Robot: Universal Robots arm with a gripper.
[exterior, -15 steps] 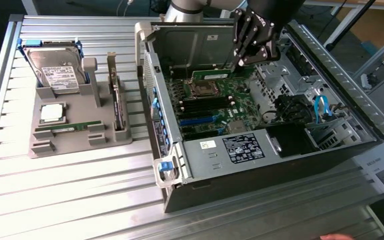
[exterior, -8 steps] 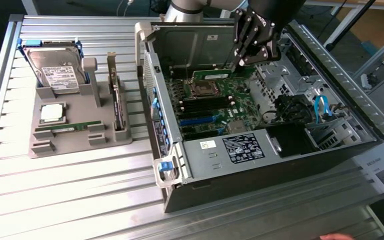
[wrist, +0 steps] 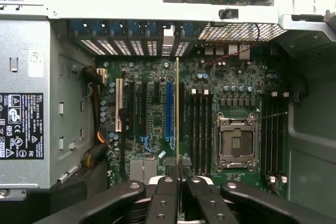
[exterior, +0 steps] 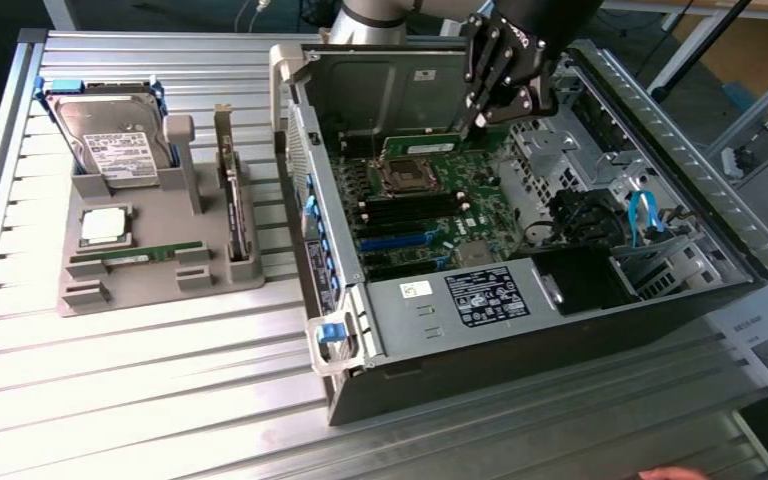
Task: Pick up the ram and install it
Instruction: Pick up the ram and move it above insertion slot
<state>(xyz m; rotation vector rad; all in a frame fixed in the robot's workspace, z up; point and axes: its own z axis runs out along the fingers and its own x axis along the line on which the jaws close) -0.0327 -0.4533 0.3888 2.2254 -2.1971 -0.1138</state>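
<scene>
Fingers [wrist: 166, 203] are clamping the ram [wrist: 177, 103] edge-on above the motherboard [wrist: 152, 124]; any tilt is risking jamming it against the memory slots [wrist: 201, 129].

Long thin green ram [exterior: 422, 137], pinched at 1 end betw fingers [wrist: 167, 195]. Hangs inside open pc case [exterior: 704, 300], just above motherboard [exterior: 418, 215], near cpu socket [exterior: 404, 177]. Roughly level in exterior view. Edge-on in wrist view: thin pale line beside blue slot [wrist: 169, 111]. Whether touching board, can't tell.
</scene>
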